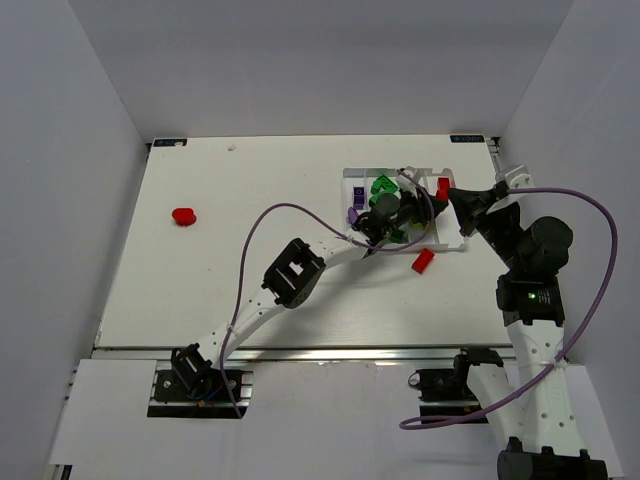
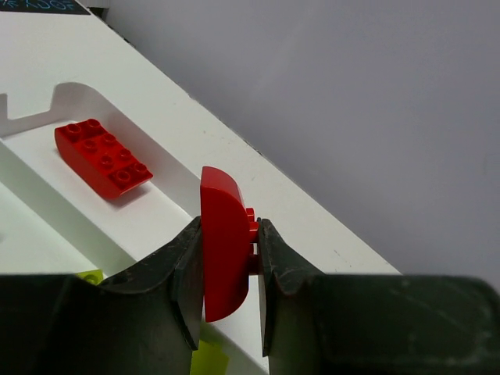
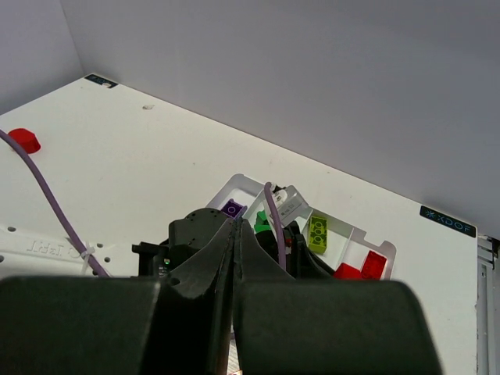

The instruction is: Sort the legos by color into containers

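Observation:
My left gripper (image 1: 388, 214) hangs over the white tray (image 1: 352, 176) and is shut on a red curved lego (image 2: 224, 250), which stands on edge between its fingers. Beyond it a red studded brick (image 2: 103, 156) lies in the tray's end compartment (image 2: 160, 212). The tray also holds green (image 1: 382, 185), purple (image 1: 353, 213) and yellow-green (image 3: 318, 232) legos in separate compartments. Two red legos lie on the table: one just in front of the tray (image 1: 423, 261) and one far left (image 1: 183, 216). My right gripper (image 1: 457, 197) is shut and empty high above the tray.
The left arm's purple cable (image 1: 262, 225) loops over the table's middle. The right arm (image 1: 530, 260) stands by the table's right edge. Grey walls close in the table on three sides.

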